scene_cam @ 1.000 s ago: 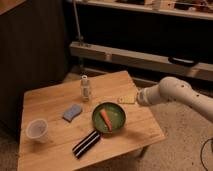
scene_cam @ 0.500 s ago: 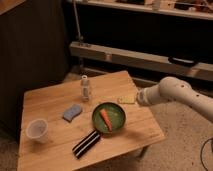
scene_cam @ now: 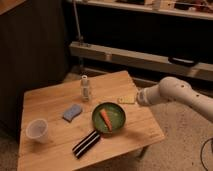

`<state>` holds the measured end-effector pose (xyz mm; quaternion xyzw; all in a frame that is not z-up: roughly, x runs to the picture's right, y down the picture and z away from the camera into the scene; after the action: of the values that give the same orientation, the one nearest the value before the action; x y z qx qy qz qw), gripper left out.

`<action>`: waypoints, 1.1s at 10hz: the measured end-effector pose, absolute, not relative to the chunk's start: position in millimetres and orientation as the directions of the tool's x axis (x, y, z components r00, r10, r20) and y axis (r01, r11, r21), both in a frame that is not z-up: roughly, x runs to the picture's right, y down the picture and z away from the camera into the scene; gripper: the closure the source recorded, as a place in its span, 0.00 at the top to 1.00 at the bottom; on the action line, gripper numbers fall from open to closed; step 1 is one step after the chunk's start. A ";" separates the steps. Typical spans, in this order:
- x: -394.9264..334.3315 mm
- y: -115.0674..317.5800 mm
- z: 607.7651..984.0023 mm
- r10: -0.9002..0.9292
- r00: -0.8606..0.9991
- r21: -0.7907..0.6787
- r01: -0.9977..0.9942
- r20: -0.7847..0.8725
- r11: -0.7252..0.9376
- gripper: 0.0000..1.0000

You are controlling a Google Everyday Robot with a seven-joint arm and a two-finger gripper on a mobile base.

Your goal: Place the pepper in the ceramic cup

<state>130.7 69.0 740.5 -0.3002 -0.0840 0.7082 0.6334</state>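
The orange-red pepper lies inside a green pan at the middle-right of the wooden table. The pale ceramic cup stands upright near the table's front left corner, far from the pan. My white arm reaches in from the right. Its gripper hovers over the table just beyond the pan's far right rim, open and with nothing in it. It is apart from both the pepper and the cup.
A small white shaker stands behind the pan, and a blue sponge lies to the pan's left. The pan's striped black handle points toward the front edge. A dark shelf and a rail run behind the table.
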 end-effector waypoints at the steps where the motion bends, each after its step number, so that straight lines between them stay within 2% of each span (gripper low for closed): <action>1: 130.7 69.1 740.6 0.948 -0.017 -0.499 -0.847 -0.319 -0.184 0.80; 5: 133.1 65.7 740.2 0.953 -0.006 -0.488 -0.858 -0.303 -0.161 0.80; 6: 129.8 56.5 739.2 0.961 0.035 -0.472 -0.876 -0.274 -0.103 0.80; 9: 91.1 28.2 738.5 0.927 0.335 -0.422 -0.874 -0.168 0.239 0.80; 11: 61.7 19.4 744.4 0.874 0.444 -0.441 -0.837 -0.198 0.325 0.80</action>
<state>61.7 19.4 744.4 -0.2465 -0.0380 0.5261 0.8131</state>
